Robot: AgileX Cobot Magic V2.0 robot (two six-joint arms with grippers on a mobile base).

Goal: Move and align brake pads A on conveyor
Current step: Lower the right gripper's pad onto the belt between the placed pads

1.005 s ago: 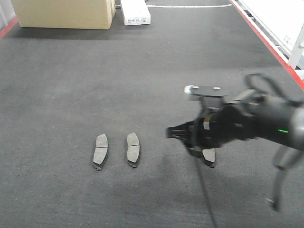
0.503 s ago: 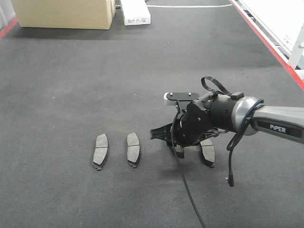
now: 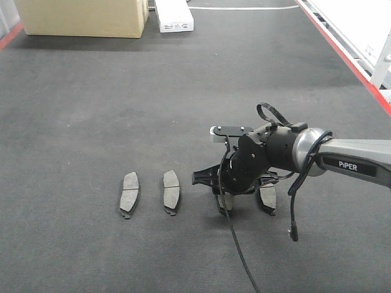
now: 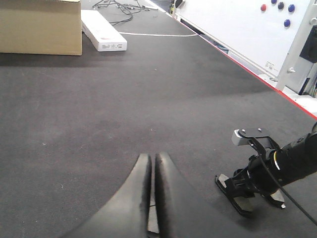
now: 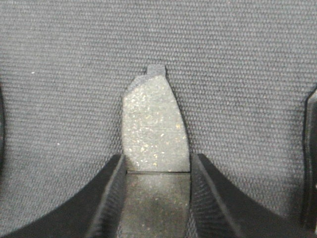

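On the conveyor (image 3: 91, 91), a wide belt of rough charcoal fabric with a red strip along its right edge, four brake pads lie in a loose row near the front. Two pads (image 3: 129, 194) (image 3: 171, 191) sit free at left, side by side, a narrow gap between them; each is a grey, slightly curved oblong with a thin groove across the middle and small tabs at the ends. A third pad (image 3: 226, 202) lies under the right gripper (image 3: 223, 196). The fourth (image 3: 267, 198) lies just right of it, partly hidden by the black wrist housing.

Right gripper: low over the belt, fingers (image 5: 111, 191) clamped on the sides of the third pad. Wrist view shows the pad face (image 5: 154, 126) as speckled, gritty grey friction material with a rounded end and a small square tab, standing out past the ribbed black finger pads. Belt weave reads as a fine regular knit at this range. The pad rests on the belt.

Left gripper (image 4: 152, 198): hanging above bare belt, its two smooth black fingers pressed together, holding nothing, well apart from all pads.

Far end of belt: a tan cardboard box (image 3: 82, 17) and a flat white carton (image 3: 173, 14) beside it.
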